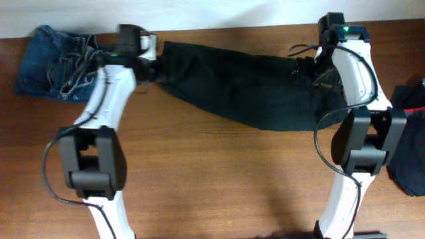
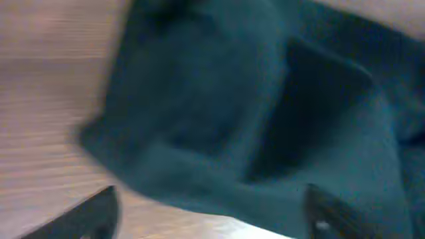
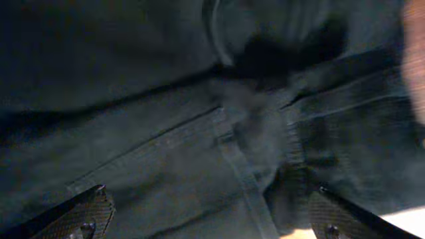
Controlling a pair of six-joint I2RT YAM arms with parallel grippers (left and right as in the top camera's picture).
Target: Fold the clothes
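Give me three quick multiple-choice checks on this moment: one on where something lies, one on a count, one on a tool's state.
1. The blue jeans lie:
A) at the far left corner of the table
B) in the table's middle
C) under the right arm

2. Garments in the overhead view:
A) two
B) three
C) five

3. The right tool is:
A) shut on the jeans
B) shut on nothing
C) open over the black trousers

Answers:
1 A: they lie bunched beyond the left arm, at the table's far left.
2 B: the jeans, the black trousers, and a dark garment with a reddish band at the right edge.
3 C: its fingers stand wide apart, with dark trouser fabric showing between them.
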